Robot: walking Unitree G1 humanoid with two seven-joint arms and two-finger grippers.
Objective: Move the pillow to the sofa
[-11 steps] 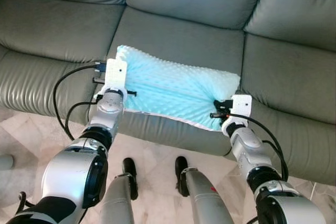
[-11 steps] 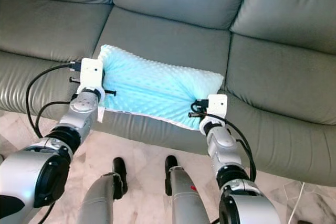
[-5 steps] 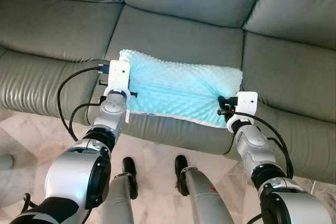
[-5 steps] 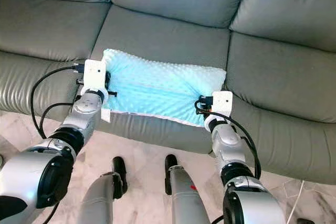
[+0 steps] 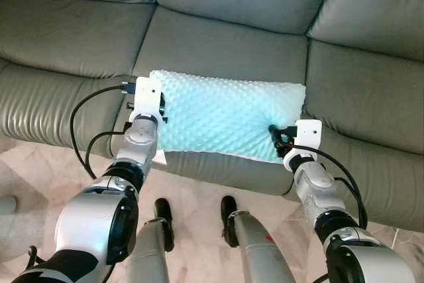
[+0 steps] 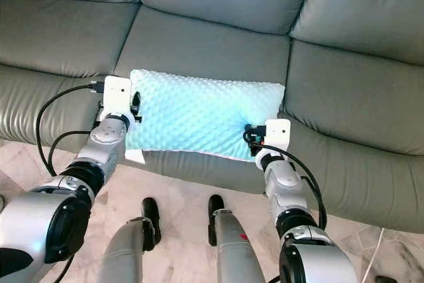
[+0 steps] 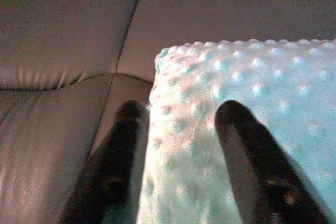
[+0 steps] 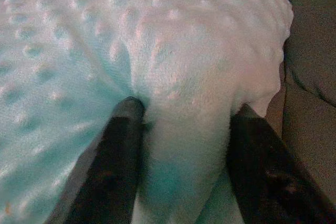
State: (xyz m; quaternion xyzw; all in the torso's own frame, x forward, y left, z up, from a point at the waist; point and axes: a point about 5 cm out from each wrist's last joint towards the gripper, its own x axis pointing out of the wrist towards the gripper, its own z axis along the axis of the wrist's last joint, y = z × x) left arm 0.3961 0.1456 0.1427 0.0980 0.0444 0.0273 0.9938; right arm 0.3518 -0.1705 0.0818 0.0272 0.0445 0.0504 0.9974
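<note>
Now, left to right. Left gripper [image 5: 159, 103] sits at the left edge of the pale blue dotted pillow [image 5: 228, 117]. In the left wrist view its two black fingers [image 7: 252, 166] are spread apart, one lying on top of the fabric, the other beside the pillow's edge over the sofa leather; nothing looks pinched between them, so I judge the grip let go or very loose.

Pillow lies flat across the middle seat cushion of the grey leather sofa [image 5: 225, 48], its front edge level with the cushion's front lip, just ahead of both wrists.

Right gripper [image 5: 273, 132] is at the near-right corner. In the right wrist view a fold of pillow bulges between its fingers [image 8: 113, 166], which are partly open and straddle that fold, touching it on both sides; it has hold of the corner.

Judgement: pillow is on the sofa; what remains is release and retreat.

Risks:
- If the right arm draws back before its fingers open fully, the caught fold would drag the pillow toward the front lip and off onto the floor.
- The plush fabric may snag on a fingertip on the left side during retreat, skewing the pillow.
</note>
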